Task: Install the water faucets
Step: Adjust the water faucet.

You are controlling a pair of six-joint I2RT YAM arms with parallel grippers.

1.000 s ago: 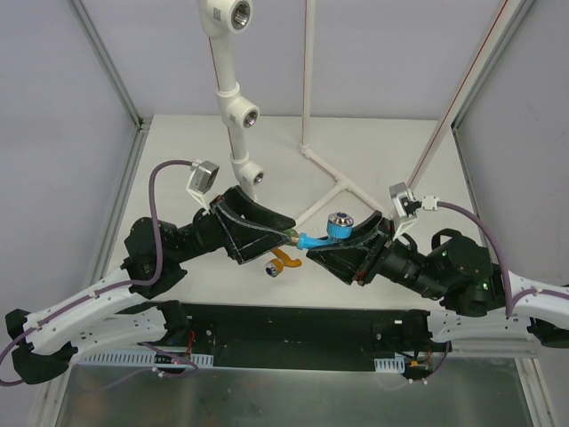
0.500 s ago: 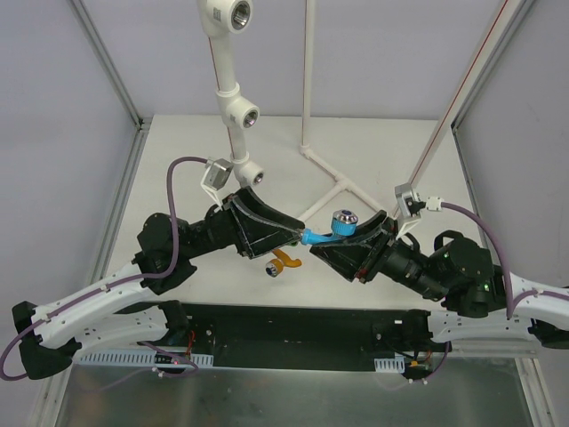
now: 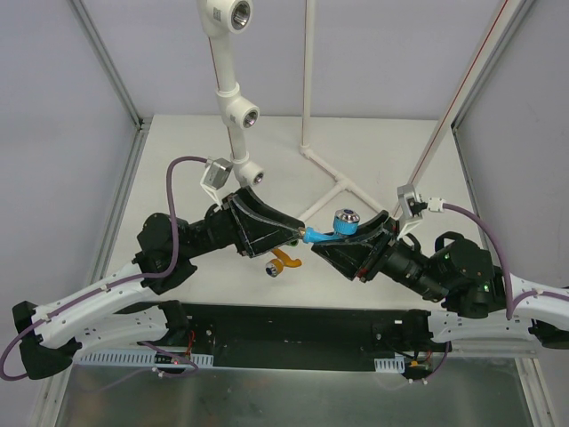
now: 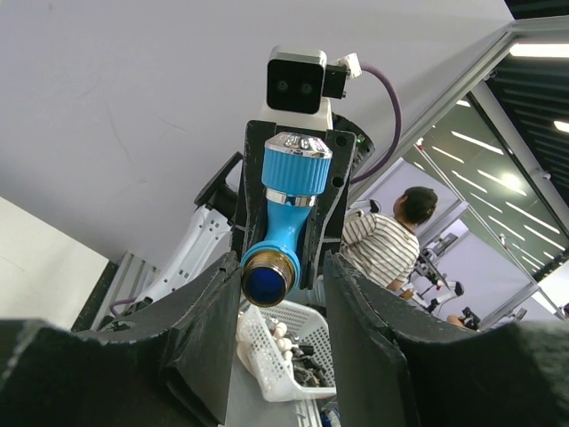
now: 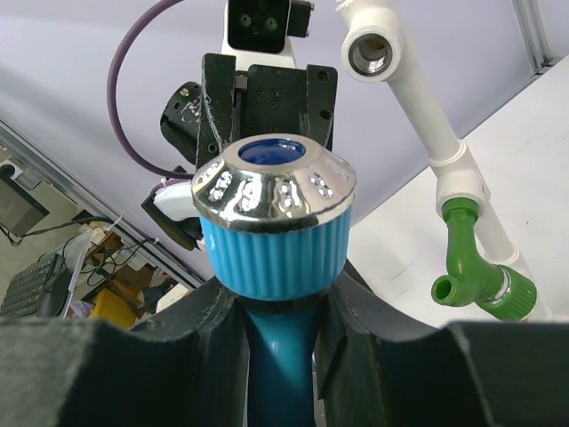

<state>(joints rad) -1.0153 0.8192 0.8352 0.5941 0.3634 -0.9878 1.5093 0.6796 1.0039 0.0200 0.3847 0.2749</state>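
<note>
White pipe stand (image 3: 233, 93): upright at the back of the table (image 3: 373, 151). Its tee sockets (image 3: 250, 116) face forward, and the ones seen from above look unfilled.
Black left gripper (image 3: 293, 236): jaws stand apart, one on each side of the threaded end. Its wrist view shows a gap on one side, so it is not clamped.
Black right gripper (image 5: 283, 338): closed on the light blue faucet, fingers pinching the stem just below the knob (image 5: 274, 240).
White basket (image 4: 258, 347): off the table, in the background of the left wrist view. It holds small pale pieces, too small to name.
Light blue faucet (image 4: 284, 222): held in the air between the two grippers, above the table's middle, with its brass-coloured threaded end (image 4: 267, 277) pointing at the left wrist.
Green faucet (image 5: 471, 258): already fitted on the end of a white pipe fitting, beside the stand.
Orange faucet (image 3: 281, 261): fitted low down on the white pipe stand, just below the meeting grippers.
Step in hand: it looks like a hand-over or regrasp of the blue faucet.
How to do it well: centre the left jaws on the end and close squarely. Release the right only once that grip is firm. Keep the faucet's axis steady, since a skewed pinch on round plastic could twist it out.
</note>
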